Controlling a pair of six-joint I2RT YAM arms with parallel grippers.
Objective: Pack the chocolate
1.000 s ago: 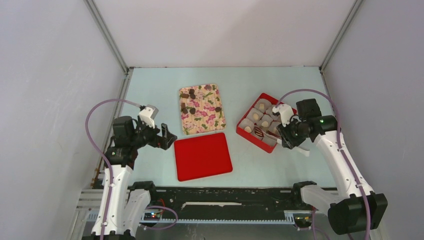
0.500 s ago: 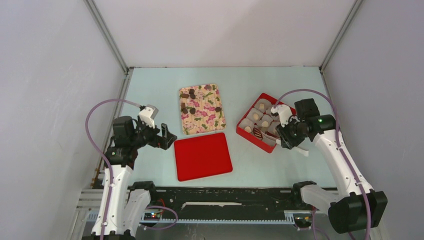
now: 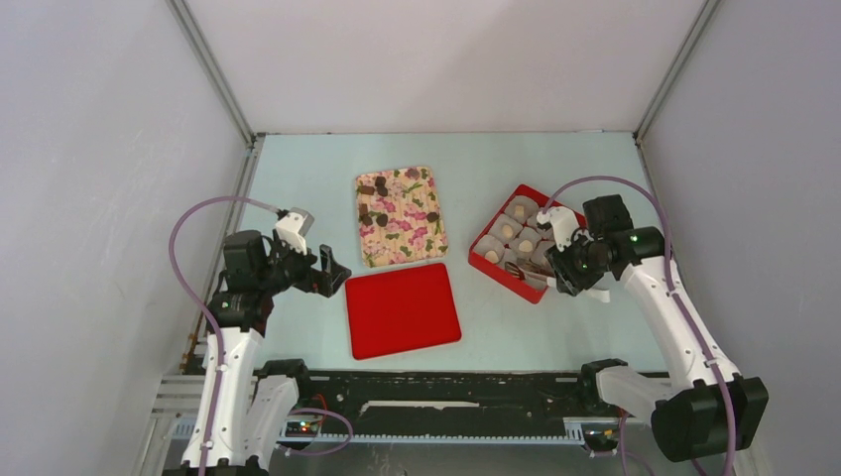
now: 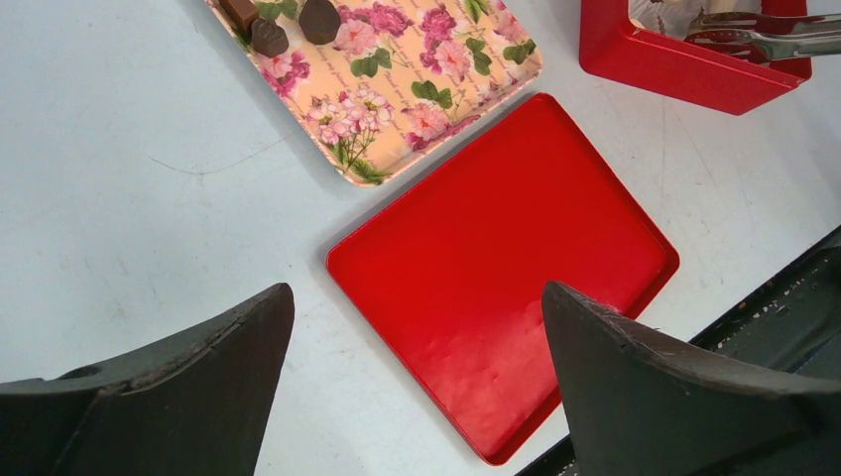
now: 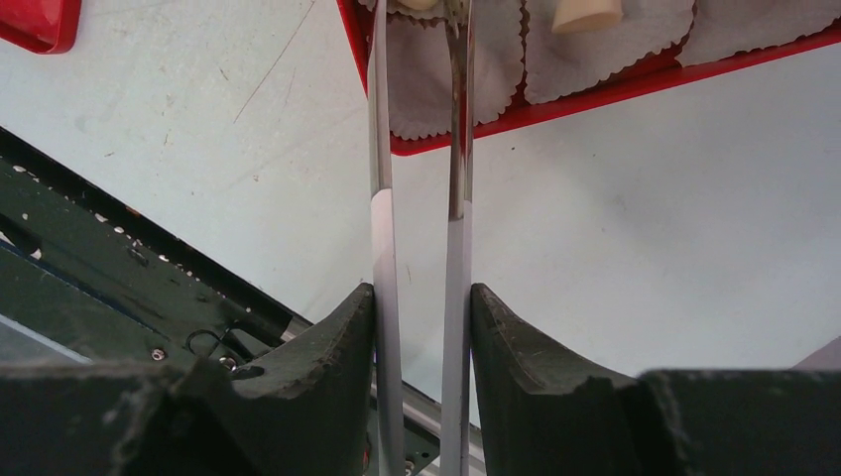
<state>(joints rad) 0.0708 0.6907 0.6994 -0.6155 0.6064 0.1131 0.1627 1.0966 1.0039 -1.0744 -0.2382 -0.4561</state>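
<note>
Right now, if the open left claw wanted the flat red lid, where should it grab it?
Probably the thin rim along the edge nearest that arm, coming straight down with one finger inside and one outside. The red lid lies flat on the table, so its wide face gives nothing to pinch. The left gripper hovers open well above the table, off beside its left edge.
</note>
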